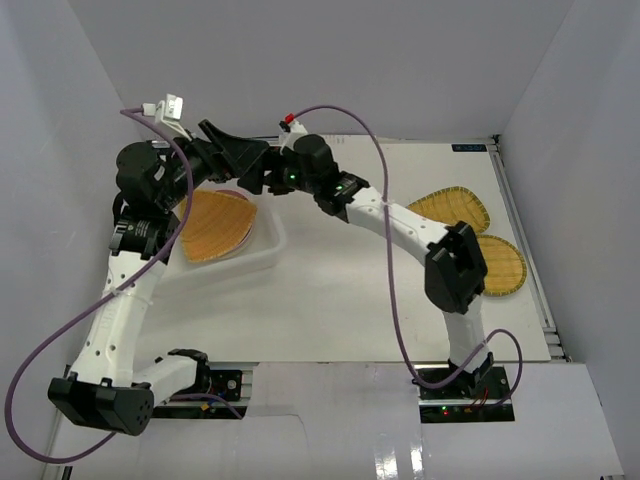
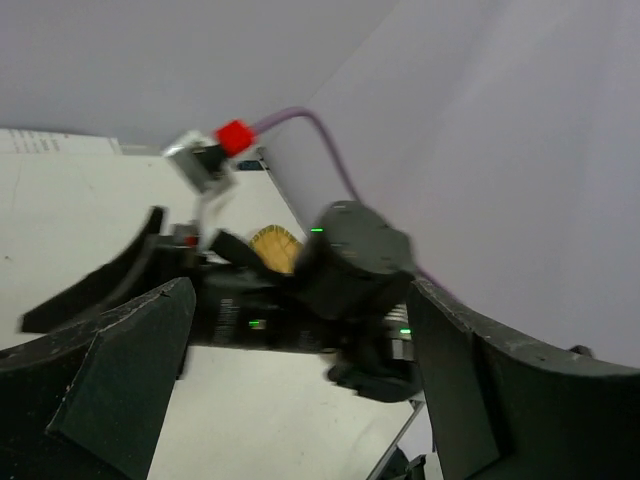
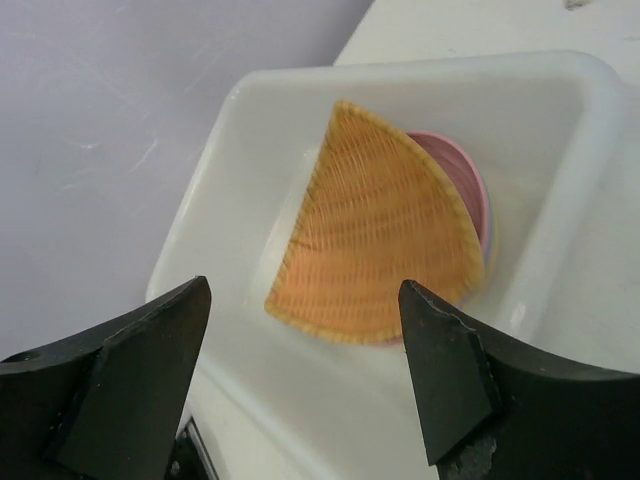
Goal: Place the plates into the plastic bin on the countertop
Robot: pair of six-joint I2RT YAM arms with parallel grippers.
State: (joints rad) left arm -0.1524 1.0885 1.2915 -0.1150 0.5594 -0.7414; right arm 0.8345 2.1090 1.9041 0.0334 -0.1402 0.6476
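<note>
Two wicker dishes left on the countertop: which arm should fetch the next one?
Right. Both wicker dishes lie on the right side of the countertop, beside the right arm's elbow, far from the left arm's base. The right gripper hangs open and empty over the plastic bin.

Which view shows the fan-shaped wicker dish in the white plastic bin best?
Right wrist: the fan-shaped woven wicker dish sits centred, unobstructed, on a pink plate in the white translucent plastic bin. Top external: small, partly behind the arms. Left wrist: a wicker sliver, which dish unclear.
</note>
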